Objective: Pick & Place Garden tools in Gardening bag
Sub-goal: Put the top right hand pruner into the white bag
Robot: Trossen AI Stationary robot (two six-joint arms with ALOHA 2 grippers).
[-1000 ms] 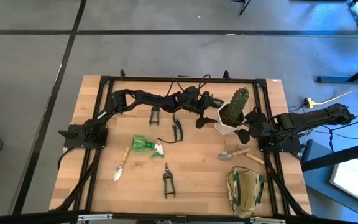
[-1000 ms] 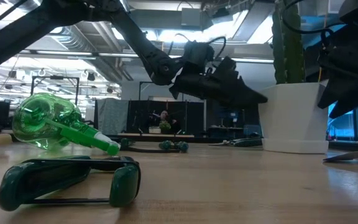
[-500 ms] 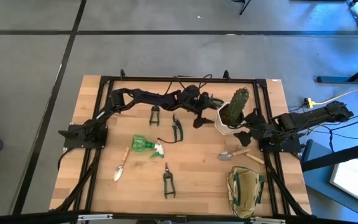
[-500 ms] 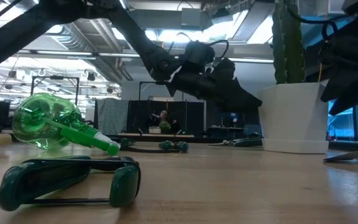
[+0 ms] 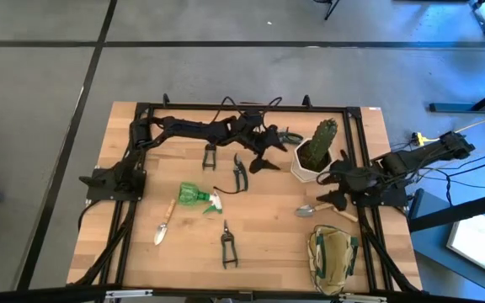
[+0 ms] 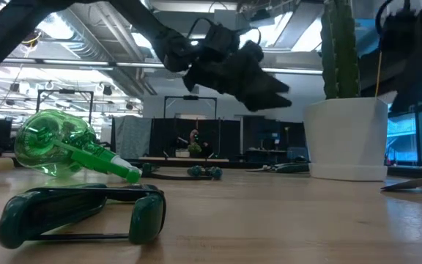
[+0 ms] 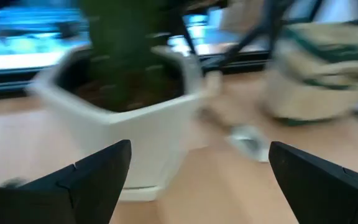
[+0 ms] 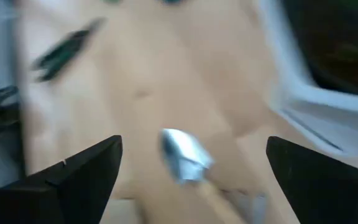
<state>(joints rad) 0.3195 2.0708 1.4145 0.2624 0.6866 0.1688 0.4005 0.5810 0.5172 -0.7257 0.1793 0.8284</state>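
The left gripper [image 5: 263, 160] is held with jaws spread above the table [image 5: 133, 244], near its far edge beside the white cactus pot [image 5: 308, 164]. The right gripper [image 5: 333, 192] is held spread over a silver trowel [image 5: 310, 208] near the right edge, nothing gripped.

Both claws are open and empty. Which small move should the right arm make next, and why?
Probably lower the right claw onto the trowel beside it. That claw is open, holds nothing, and its wrist view looks straight at the silver blade. The gardening bag lies close by, so the carry would be short.
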